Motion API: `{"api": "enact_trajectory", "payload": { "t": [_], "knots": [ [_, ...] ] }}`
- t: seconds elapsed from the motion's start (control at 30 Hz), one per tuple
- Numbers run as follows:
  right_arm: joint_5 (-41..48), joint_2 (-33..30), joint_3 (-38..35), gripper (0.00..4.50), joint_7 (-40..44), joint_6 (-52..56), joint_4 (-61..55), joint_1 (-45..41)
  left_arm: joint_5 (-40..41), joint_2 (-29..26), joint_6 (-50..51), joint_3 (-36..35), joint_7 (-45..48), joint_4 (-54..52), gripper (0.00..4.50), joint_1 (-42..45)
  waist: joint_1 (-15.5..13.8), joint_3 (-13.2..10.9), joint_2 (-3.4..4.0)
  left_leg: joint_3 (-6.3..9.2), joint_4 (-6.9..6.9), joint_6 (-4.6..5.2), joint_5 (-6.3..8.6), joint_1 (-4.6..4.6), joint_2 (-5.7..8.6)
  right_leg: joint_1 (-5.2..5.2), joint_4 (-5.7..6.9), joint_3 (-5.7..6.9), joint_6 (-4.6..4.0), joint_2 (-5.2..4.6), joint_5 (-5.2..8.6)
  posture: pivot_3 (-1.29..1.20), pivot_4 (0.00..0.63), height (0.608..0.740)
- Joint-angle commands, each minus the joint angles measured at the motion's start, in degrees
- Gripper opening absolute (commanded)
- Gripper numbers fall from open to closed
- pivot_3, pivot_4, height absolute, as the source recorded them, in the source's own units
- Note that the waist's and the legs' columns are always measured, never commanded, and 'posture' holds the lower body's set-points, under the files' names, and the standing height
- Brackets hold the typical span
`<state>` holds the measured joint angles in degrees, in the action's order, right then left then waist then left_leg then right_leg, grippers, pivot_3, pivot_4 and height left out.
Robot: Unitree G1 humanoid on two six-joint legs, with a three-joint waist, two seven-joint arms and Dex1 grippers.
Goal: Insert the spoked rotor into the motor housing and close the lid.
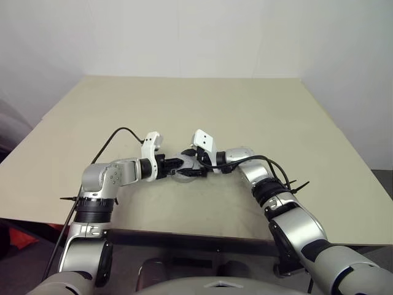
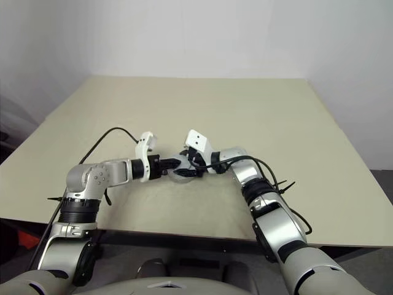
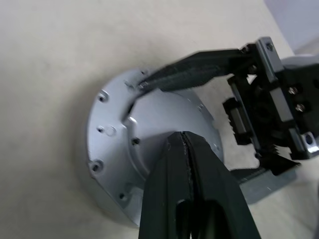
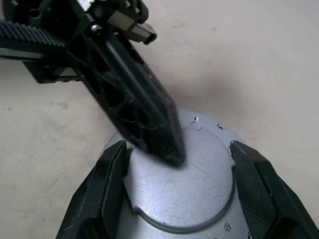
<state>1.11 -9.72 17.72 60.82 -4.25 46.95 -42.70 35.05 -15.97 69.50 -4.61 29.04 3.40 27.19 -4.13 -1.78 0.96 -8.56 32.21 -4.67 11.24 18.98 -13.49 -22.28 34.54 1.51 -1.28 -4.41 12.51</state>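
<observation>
Near the front edge of the pale bench (image 1: 258,117), both arms have met over one round silver piece, the motor housing (image 4: 189,189), which stands on the bench top between them. What faces up is a plain silver disc with a raised round centre plate and small screws about its margin; I cannot tell whether this is the lid seated on the housing, and no copper windings show. The right gripper (image 4: 179,191) reaches in from the robot's right with its two black fingers spread wide, one on each side of the round body, right against its rim. In the left wrist view one right finger (image 3: 199,72) lies along the top edge of the silver piece. The left gripper (image 3: 185,164) comes from the other side with its fingers pressed tight together, holding nothing, and their joined tip rests on or just above the flat centre plate. From the head views the two grippers (image 1: 184,167) crowd together so that the silver piece barely peeps out under them.
</observation>
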Motion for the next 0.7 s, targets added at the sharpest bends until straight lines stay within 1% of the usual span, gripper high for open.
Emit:
{"api": "enact_trajectory", "payload": {
  "t": [0.03,0.2,0.23,0.3,0.37,0.53,0.7],
  "knots": [
    [-4.27,-1.95,2.0,3.18,-1.3,2.45,2.45,1.88,-1.49,0.04,3.56,1.28,-2.01,3.81,0.04,-1.38,0.01,0.0,0.0,0.0,-0.02,0.0,0.0,0.0,0.0,0.0,-0.01,0.0,0.01,0.0,0.0,0.0,0.0,0.74],
    [-3.03,-1.59,0.8,3.18,-1.56,3.89,2.37,1.14,-2.06,0.29,3.41,0.24,-2.82,4.82,0.04,-1.01,0.01,-0.01,0.0,0.01,-0.04,0.01,0.01,0.0,0.02,0.0,-0.05,0.0,0.04,0.0,0.02,0.0,0.0,0.74],
    [-2.36,-1.61,0.57,3.18,-0.47,4.47,1.94,1.02,-2.13,0.23,3.39,0.12,-2.87,4.95,0.04,-0.94,0.01,-0.01,0.0,0.02,-0.04,0.01,0.01,0.01,0.02,-0.01,-0.07,0.01,0.05,0.0,0.03,0.0,0.0,0.74],
    [-1.41,-1.71,0.18,3.91,0.84,5.26,0.04,0.94,-2.2,0.12,3.33,-0.1,-2.93,5.18,0.0,-0.89,0.01,-0.03,-0.01,0.03,-0.06,0.02,0.01,0.02,0.03,-0.02,-0.13,0.01,0.07,0.0,0.04,0.0,0.0,0.74],
    [-0.93,-1.8,0.04,4.48,1.6,5.88,-2.42,1.19,-2.15,0.05,3.44,-0.18,-2.92,5.15,0.0,-0.93,0.07,-0.04,-0.03,0.04,-0.1,0.02,0.01,0.07,0.02,-0.02,-0.24,0.01,0.08,0.01,0.05,0.0,0.0,0.74],
    [0.69,-2.36,-0.39,4.48,4.32,8.52,-8.5,2.02,-1.85,0.08,3.86,-0.25,-2.81,4.79,0.0,-1.06,0.22,-0.06,-0.08,0.01,-0.44,0.02,0.01,0.14,0.02,0.0,-0.76,0.03,0.08,0.05,0.04,0.0,0.0,0.74],
    [5.32,-2.75,-3.34,4.48,6.62,17.4,-14.69,1.68,-1.4,0.03,4.01,-0.32,-2.74,4.84,0.0,-0.97,0.18,-0.08,-0.13,-0.02,-0.77,0.02,0.01,0.16,0.04,-0.02,-0.81,0.04,0.05,0.06,0.02,0.0,0.0,0.74]
  ]
}}
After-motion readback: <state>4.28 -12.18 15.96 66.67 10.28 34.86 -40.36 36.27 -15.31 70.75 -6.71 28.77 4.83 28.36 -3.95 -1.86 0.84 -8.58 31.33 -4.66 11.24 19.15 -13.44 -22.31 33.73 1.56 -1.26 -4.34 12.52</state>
